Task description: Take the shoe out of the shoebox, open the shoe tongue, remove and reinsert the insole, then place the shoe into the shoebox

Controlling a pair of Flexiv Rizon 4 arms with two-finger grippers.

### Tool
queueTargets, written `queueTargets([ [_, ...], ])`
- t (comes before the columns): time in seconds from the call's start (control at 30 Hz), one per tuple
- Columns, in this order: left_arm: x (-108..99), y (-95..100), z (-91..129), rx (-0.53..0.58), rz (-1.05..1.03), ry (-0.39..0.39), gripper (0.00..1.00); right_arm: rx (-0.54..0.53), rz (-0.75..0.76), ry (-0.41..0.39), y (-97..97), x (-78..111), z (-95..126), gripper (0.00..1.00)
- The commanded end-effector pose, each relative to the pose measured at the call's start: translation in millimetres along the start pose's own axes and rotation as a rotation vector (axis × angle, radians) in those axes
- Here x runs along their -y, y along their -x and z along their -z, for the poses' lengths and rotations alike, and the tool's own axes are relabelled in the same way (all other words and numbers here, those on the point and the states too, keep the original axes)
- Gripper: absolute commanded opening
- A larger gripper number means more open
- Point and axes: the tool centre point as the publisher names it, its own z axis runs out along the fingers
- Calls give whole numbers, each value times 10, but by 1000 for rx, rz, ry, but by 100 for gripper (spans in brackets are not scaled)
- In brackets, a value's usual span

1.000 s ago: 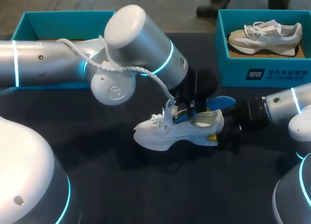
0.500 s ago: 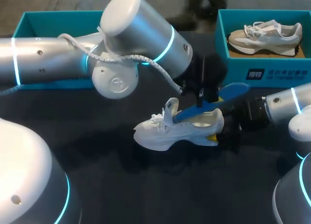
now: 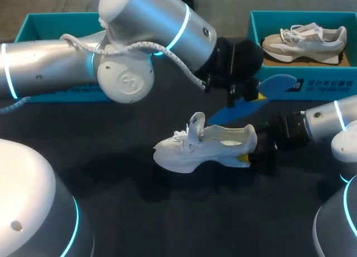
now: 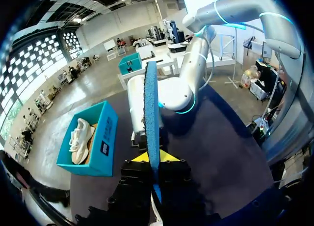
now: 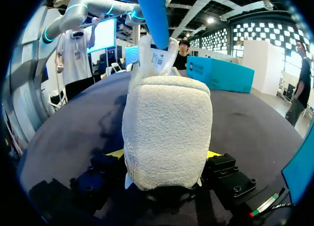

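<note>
White shoe (image 3: 206, 148) upright on table (image 3: 167, 212), heel clamped by right gripper (image 3: 255, 154); blue insole (image 3: 273, 85) pinched edgewise in left gripper (image 3: 240, 98), tilted just above shoe's opening; teal shoebox (image 3: 33, 24) at table's far left.

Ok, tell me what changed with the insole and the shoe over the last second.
The left gripper, shut on the blue insole, rose and drew it up and back out of the white shoe; the insole now hangs clear above the shoe's opening. The shoe stayed put on the table, its heel held by the right gripper throughout.
</note>
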Motion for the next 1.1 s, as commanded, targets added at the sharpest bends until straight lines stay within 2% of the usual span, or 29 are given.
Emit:
queueTargets([
  [0.03,63,25,109,-25,-8,-12,0,1,-1,-6,2,3,-22,0],
  [1.03,63,25,109,-25,-8,-12,0,1,-1,-6,2,3,-22,0],
  [1.1,137,-40,145,-26,28,-17,0,1,-1,-6,2,3,-22,0],
])
